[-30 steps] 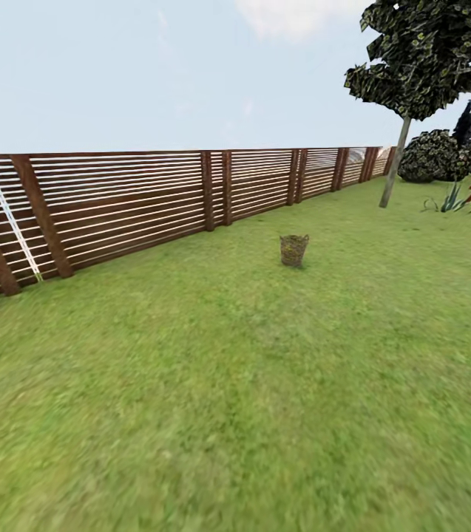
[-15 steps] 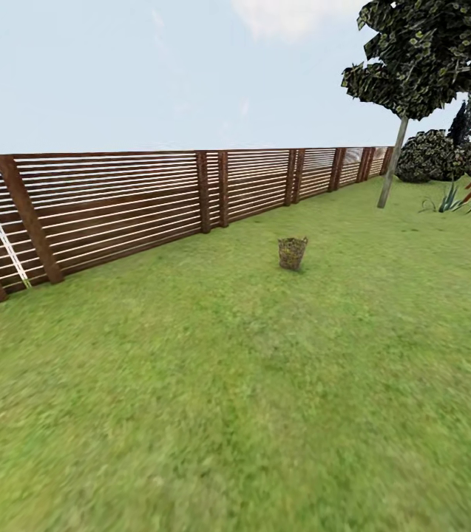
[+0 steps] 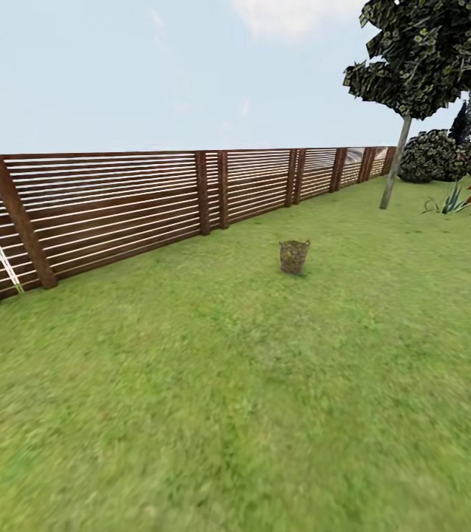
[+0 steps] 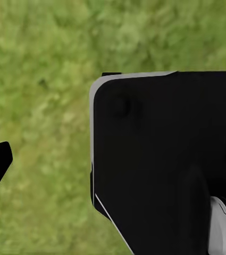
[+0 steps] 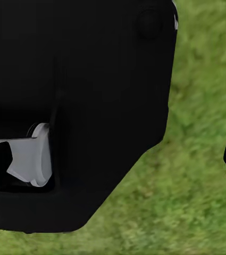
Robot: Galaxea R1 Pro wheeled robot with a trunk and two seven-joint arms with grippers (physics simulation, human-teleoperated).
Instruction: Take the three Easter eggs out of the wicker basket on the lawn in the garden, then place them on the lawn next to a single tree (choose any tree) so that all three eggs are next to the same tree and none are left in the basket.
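Head view: the wicker basket (image 3: 294, 256) stands alone on the lawn (image 3: 235, 414), well ahead, the wooden fence (image 3: 117, 207) beyond it; its eggs are too small to make out. The tree (image 3: 395, 171) rises farther off, a likely drop spot.
Left wrist view: grass below a black robot body (image 4: 166, 164); left end effector's spread, cannot tell.
Right wrist view: the same, arms seemingly tucked for driving; right end effector's state, cannot tell.
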